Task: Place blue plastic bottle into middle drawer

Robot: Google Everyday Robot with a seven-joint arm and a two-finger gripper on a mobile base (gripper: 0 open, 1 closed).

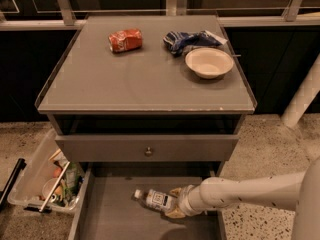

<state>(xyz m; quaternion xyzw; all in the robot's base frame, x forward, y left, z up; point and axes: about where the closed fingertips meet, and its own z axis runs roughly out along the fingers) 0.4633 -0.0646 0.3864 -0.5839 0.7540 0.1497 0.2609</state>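
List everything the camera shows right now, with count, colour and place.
red soda can: one, red, cabinet top, left rear
snack bag: one, dark blue, cabinet top, right rear
bowl: one, cream, in front of the bag
cabinet: one, grey, centre
drawer front: one, grey, round knob
middle drawer: one, grey, open below
blue plastic bottle: one, clear, white cap, on its side inside the middle drawer
bin: one, clear, floor left, mixed contents
pincer: one, tan, shut on the bottle's base
arm: one, white, from the right
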